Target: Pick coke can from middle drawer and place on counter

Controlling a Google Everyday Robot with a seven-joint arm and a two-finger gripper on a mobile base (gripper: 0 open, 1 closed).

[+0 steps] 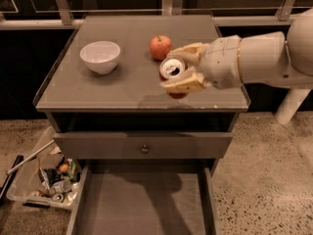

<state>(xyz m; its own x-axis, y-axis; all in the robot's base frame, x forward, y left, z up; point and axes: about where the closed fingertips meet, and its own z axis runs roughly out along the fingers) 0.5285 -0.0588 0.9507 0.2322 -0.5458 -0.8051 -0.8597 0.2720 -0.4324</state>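
The hand [169,70] is closed on the coke can [172,68], one pale finger [188,51] behind the can and the other in front of it, so the can sits clamped between them. The can's silver top faces up and toward the camera, and a little of its red body shows below the front finger. It hangs over the right front part of the surface [117,89], and its base is clear of the grey top. The arm reaches in from the right, over the surface's right edge. The apple [160,47] stands just behind the can and slightly to its left, near it but apart from the hand. The white bowl [100,57] stands well apart on the left half. Between bowl and can there is a broad bare stretch of surface running to the front rim, and the strip in front of the can, up to that rim, is narrow. Below the surface is a closed drawer front [98,146] with a small round knob [144,149]. Under that the middle drawer [142,202] is pulled out, its flat grey floor bare. A clear bin [34,185] of litter sits on the speckled floor to the left of the drawer, just beside its side wall.
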